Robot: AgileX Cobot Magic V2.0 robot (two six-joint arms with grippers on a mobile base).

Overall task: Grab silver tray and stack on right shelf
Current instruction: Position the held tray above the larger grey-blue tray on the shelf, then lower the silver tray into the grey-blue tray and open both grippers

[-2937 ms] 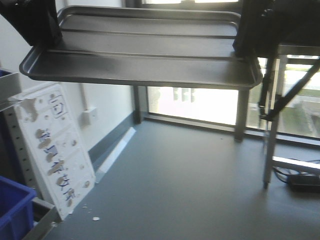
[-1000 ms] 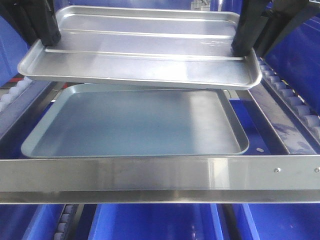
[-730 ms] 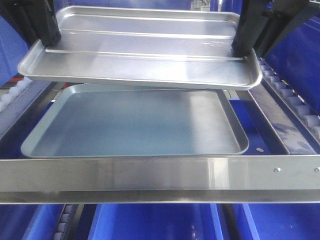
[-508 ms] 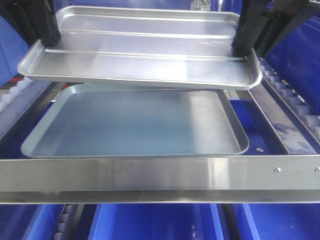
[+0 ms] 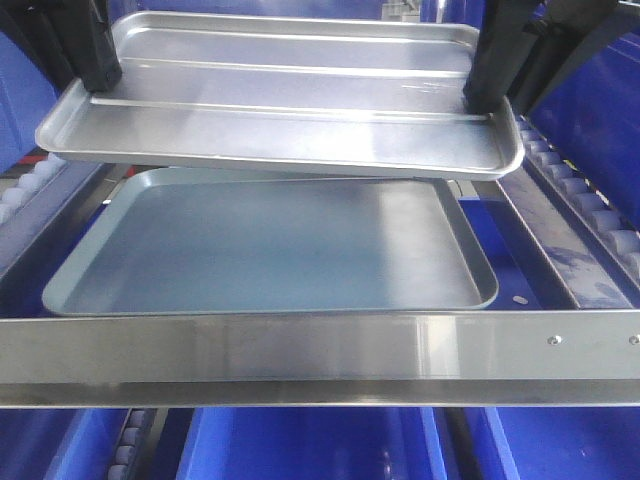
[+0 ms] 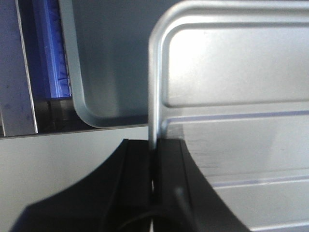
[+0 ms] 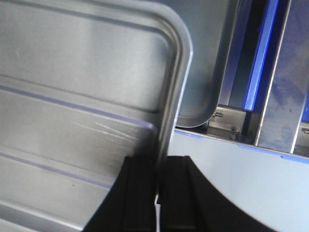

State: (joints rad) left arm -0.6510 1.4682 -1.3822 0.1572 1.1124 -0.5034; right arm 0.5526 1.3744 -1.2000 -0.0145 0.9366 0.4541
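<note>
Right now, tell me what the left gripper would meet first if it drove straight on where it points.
Probably the grey-blue tray lying beneath: the left gripper, shut on the silver tray, points toward that lower tray's corner. Depth is unclear.

text: none legible | labels: none | brands: none | numbers: none

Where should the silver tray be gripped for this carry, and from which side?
Grip the silver tray by the raised rim of its two short ends, with one gripper coming in from each side. It is wide and shallow, so only the thin upstanding rim fits between jaws. That is how it is held now: the left gripper and right gripper are each shut on an end rim.
</note>
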